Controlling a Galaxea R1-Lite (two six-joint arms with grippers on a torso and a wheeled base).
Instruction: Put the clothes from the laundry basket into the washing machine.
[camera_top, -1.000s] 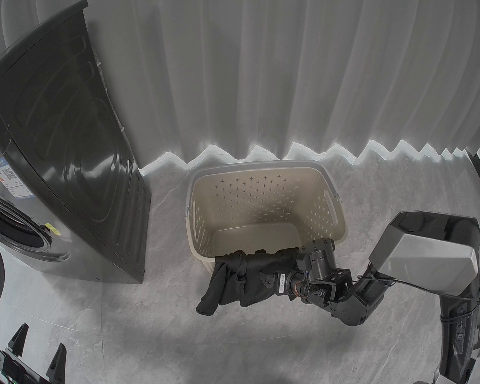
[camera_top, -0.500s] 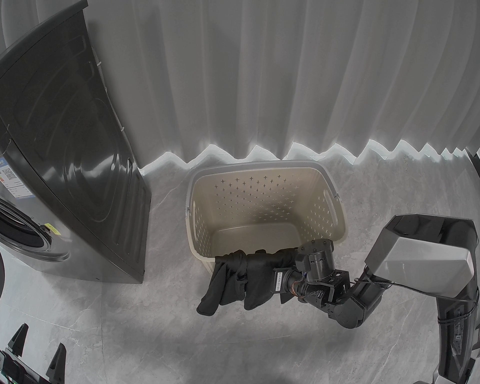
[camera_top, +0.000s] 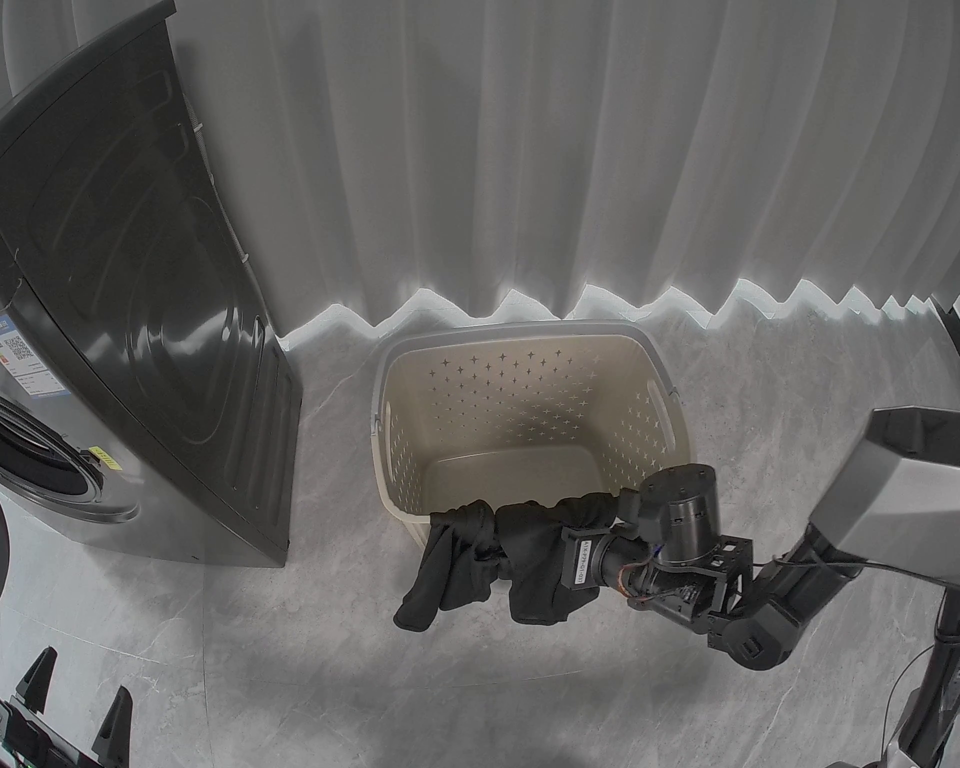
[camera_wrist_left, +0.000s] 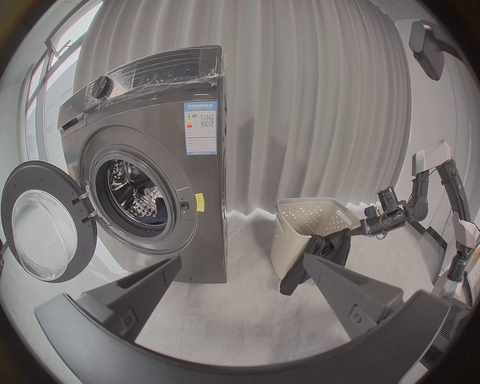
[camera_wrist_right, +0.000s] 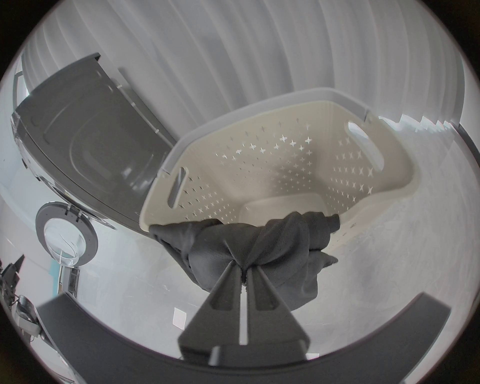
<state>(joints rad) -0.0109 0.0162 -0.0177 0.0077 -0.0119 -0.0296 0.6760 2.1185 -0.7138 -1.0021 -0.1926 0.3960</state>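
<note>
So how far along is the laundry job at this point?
Done: washing machine door stands open, and the laundry basket interior looks bare. In hand: right gripper is shut on the dark garment draped over the basket's near rim. To do: carry it into the drum; left gripper is open.

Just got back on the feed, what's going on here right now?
The right claw is shut on a dark cloth garment that hangs over the near rim of the beige perforated plastic laundry basket, partly outside it. The rest of the basket's inside looks bare. The dark grey front-loading washing machine stands to the robot's left with its round door swung open. The left claw is open, low, and holds nothing.
</note>
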